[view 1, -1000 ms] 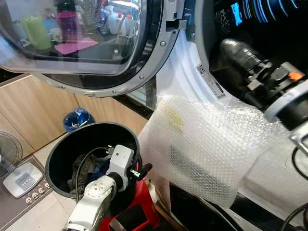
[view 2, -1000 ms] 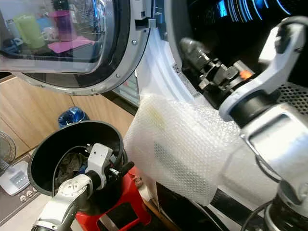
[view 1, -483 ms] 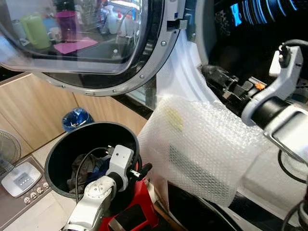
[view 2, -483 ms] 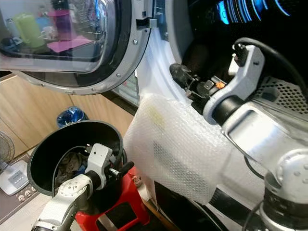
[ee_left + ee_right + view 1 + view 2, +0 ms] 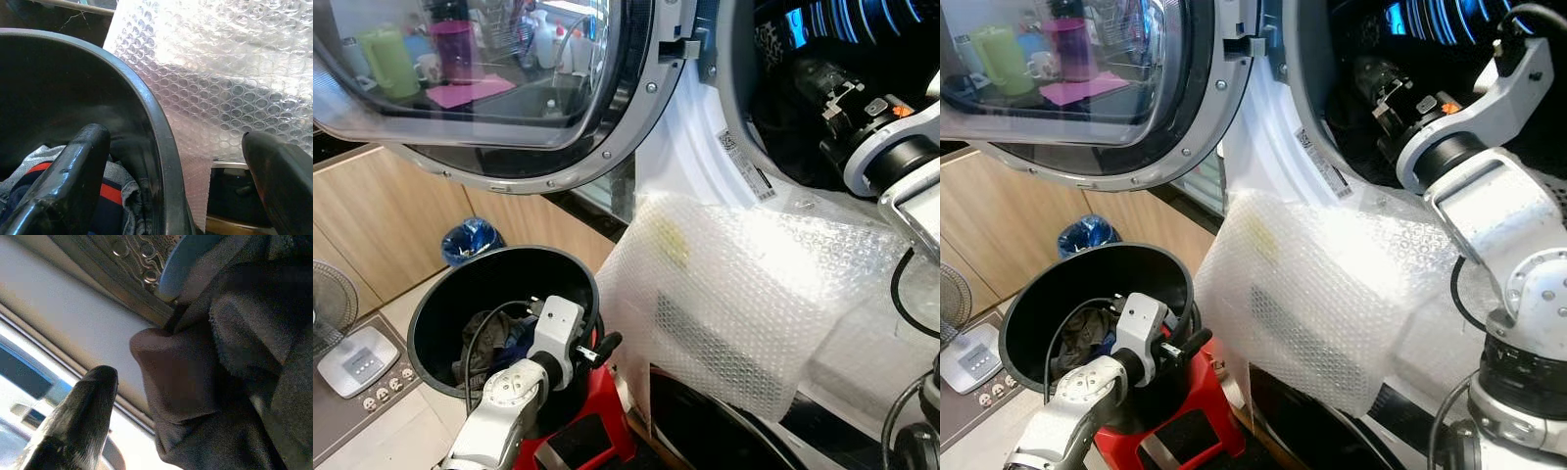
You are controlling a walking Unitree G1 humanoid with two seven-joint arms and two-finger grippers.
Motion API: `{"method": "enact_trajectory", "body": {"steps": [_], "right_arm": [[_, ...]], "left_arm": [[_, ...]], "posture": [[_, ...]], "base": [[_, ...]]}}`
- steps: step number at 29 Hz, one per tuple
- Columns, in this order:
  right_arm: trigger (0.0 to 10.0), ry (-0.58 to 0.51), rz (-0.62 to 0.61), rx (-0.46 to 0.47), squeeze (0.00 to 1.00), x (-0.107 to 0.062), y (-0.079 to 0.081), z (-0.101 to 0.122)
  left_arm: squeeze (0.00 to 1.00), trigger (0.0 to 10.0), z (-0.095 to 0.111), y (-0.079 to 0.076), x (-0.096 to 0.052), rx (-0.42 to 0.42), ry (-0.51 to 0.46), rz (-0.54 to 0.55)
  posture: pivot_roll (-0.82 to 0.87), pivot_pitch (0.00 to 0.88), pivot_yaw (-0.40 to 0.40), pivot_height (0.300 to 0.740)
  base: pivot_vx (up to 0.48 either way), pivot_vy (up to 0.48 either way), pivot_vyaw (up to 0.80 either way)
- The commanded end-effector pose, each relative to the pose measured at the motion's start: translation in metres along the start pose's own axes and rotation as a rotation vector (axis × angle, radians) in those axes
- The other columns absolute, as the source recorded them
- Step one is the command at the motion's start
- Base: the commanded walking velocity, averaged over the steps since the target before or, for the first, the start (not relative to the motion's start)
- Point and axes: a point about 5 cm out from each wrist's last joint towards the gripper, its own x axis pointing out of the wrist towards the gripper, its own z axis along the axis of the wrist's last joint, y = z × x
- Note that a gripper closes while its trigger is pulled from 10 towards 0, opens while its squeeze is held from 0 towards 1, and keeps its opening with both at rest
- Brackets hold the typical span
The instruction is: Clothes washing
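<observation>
Left gripper (image 5: pixel 171 161) at 7 o'clock, fingers spread wide astride the black basket's rim (image 5: pixel 440 294); clothes (image 5: pixel 117 193) lie inside. Bubble wrap (image 5: pixel 744 294) drapes the washer front at centre. Right gripper (image 5: pixel 808 83) at 2 o'clock inside the drum (image 5: pixel 1351 39), against dark fabric (image 5: pixel 234 357); finger state unclear.

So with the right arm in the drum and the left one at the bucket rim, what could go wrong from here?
1. The left gripper straddles the black bucket rim, one finger inside and one outside; lifting or shifting might tip the bucket off the red stool.
2. The right gripper reaches into the washer drum beside dark fabric; withdrawing could drag the cloth back out.
3. The right arm passes above the bubble wrap and could snag it.
</observation>
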Motion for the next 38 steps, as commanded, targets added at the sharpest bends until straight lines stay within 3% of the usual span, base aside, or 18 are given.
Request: {"method": "enact_trajectory", "body": {"steps": [1,7,12,16,19,24,25,30,35,38], "right_arm": [[10.0,0.040,-0.102,-0.040,0.00,0.005,-0.016,-0.007],[10.0,-0.036,-0.281,-0.274,0.00,0.029,-0.043,0.006],[10.0,-0.183,-0.332,-0.210,0.00,0.049,-0.048,0.050],[10.0,-0.236,-0.379,-0.199,0.00,0.055,-0.053,0.066],[10.0,-0.200,-0.476,-0.236,0.00,0.061,-0.075,0.067],[10.0,-0.269,-0.692,-0.303,0.00,0.047,-0.114,0.091],[10.0,-0.309,-0.793,-0.368,0.00,0.037,-0.125,0.104],[10.0,-0.367,-0.934,-0.470,0.00,0.021,-0.136,0.122],[10.0,-0.377,-0.971,-0.449,0.00,0.019,-0.140,0.123],[10.0,-0.341,-0.940,-0.435,0.00,0.028,-0.139,0.112]], "left_arm": [[0.00,10.0,-0.012,0.002,-0.004,0.003,0.055,0.014],[0.00,10.0,-0.011,0.002,-0.004,0.006,0.055,0.016],[0.00,10.0,-0.011,0.002,-0.004,0.007,0.053,0.015],[0.00,10.0,-0.011,0.001,-0.005,0.004,0.054,0.016],[0.00,10.0,-0.013,-0.001,-0.006,0.001,0.057,0.015],[0.00,10.0,-0.015,0.000,-0.008,0.000,0.067,0.020],[0.00,10.0,-0.016,0.000,-0.009,-0.001,0.071,0.024],[0.00,10.0,-0.018,-0.003,-0.009,-0.010,0.075,0.023],[0.00,10.0,-0.018,-0.005,-0.009,-0.009,0.077,0.018],[0.00,10.0,-0.018,-0.004,-0.008,-0.006,0.081,0.021]], "posture": [[-0.16,0.115,0.010,0.740],[-0.15,0.111,0.017,0.740],[-0.15,0.108,0.015,0.740],[-0.15,0.112,0.013,0.740],[-0.15,0.114,0.015,0.740],[-0.15,0.116,0.009,0.740],[-0.15,0.118,0.006,0.740],[-0.15,0.120,0.007,0.740],[-0.16,0.118,0.007,0.740],[-0.15,0.117,0.006,0.740]], "base": [[0.000,0.000,0.00],[0.000,0.000,0.00],[0.000,0.000,0.00],[0.000,0.000,0.00],[0.000,0.000,0.00],[0.000,0.000,0.00],[0.000,0.000,0.00],[0.000,0.000,0.00],[0.000,0.000,0.00],[0.000,0.000,0.00]]}}
